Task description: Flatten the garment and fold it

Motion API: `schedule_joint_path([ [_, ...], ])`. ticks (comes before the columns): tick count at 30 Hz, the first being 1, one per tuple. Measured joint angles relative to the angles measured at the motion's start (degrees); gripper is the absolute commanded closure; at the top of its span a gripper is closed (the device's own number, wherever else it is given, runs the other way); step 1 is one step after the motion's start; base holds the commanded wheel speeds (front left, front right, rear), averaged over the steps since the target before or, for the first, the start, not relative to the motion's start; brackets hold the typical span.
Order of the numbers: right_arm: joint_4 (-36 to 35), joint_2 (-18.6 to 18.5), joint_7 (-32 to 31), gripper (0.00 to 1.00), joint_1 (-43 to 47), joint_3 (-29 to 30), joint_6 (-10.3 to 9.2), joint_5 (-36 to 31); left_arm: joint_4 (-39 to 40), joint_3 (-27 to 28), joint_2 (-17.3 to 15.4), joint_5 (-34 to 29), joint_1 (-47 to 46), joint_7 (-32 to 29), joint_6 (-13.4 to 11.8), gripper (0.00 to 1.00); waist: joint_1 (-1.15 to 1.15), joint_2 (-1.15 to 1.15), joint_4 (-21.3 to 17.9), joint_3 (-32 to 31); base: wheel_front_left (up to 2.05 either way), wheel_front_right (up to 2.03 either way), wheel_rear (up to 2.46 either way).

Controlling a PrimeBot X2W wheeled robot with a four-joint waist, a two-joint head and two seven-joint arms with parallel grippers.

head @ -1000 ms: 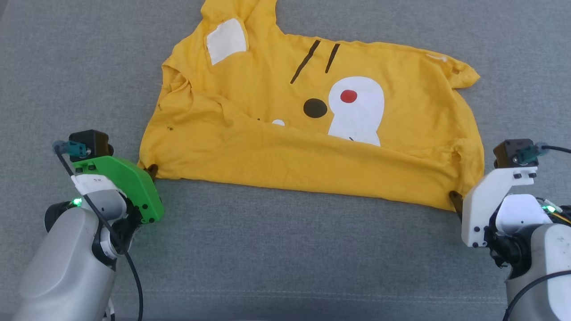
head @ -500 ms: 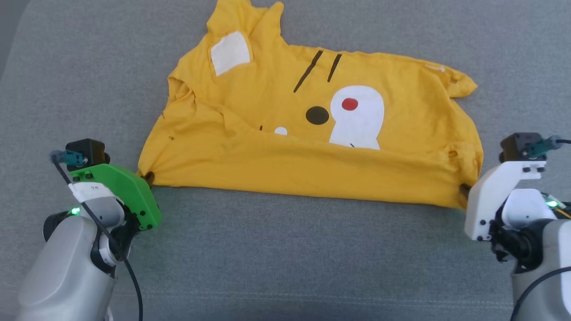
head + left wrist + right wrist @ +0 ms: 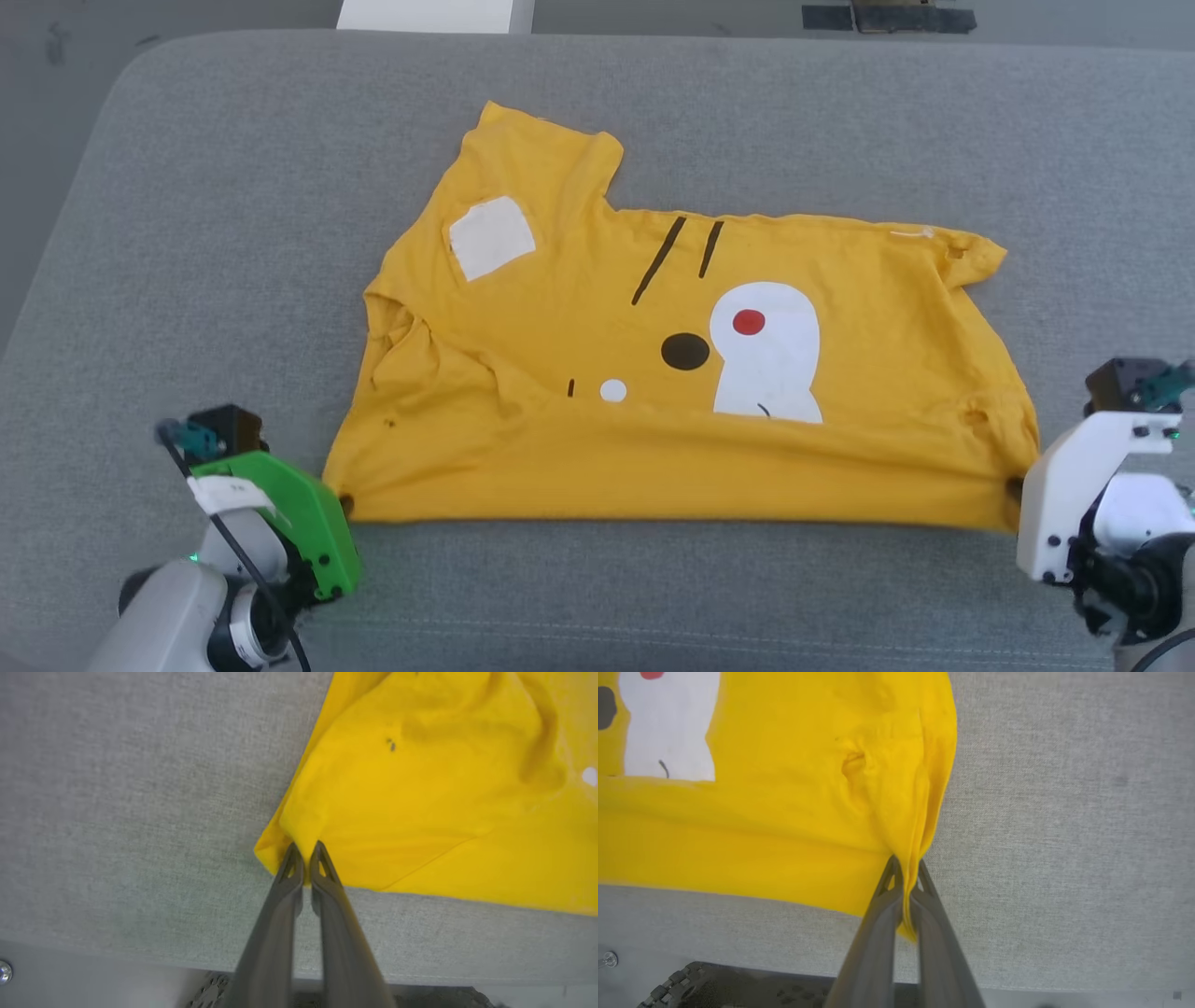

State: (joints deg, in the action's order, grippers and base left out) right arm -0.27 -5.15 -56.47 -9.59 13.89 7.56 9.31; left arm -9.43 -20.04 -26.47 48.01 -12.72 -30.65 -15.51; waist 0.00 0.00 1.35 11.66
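Pinched near corners of yellow T-shirt (image 3: 672, 439) with left end effector (image 3: 303, 851) and right end effector (image 3: 906, 868), both clamped on cloth. Found it spread print-up on grey cushion (image 3: 233, 233), mostly flat, wrinkles at left side. Judged folding not yet begun.
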Motion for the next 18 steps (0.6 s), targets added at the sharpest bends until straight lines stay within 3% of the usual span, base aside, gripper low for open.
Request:
schedule_joint_path([
  [3,4.1,0.8,1.8,1.00,0.4,-0.2,0.00,-1.8,-2.8,-0.2,0.8,0.6,0.4,-0.4,-0.2,1.00,0.00,0.00,-0.2,0.9,0.00,0.00,0.00],
  [4,4.9,1.0,2.6,0.97,0.4,-0.1,0.00,-1.9,-3.4,0.0,0.9,0.9,0.3,-0.3,-0.2,0.94,0.00,0.00,-0.3,0.9,0.00,0.00,0.00],
  [5,5.6,1.1,3.3,0.39,0.4,-0.1,0.00,-1.9,-3.7,0.1,1.0,0.9,0.3,-0.1,0.0,0.09,0.00,0.00,-0.3,0.9,0.00,0.00,0.00],
  [6,6.1,1.2,4.0,0.00,0.4,-0.2,0.00,-1.9,-4.0,0.2,1.1,0.9,0.2,0.1,0.2,0.00,0.00,0.00,-0.4,0.8,0.00,0.00,0.00],
  [12,5.8,0.8,6.7,0.00,-0.3,-0.1,-0.01,-1.5,-3.2,0.6,0.0,0.9,-0.6,0.2,0.7,0.00,0.00,0.00,-0.7,-0.5,0.00,0.00,0.00],
  [18,1.3,0.6,9.4,0.00,-4.0,2.0,-0.01,1.1,3.0,3.1,-1.7,0.3,-3.5,2.9,0.6,0.00,0.00,0.00,-1.5,-1.9,0.00,0.00,0.00],
])
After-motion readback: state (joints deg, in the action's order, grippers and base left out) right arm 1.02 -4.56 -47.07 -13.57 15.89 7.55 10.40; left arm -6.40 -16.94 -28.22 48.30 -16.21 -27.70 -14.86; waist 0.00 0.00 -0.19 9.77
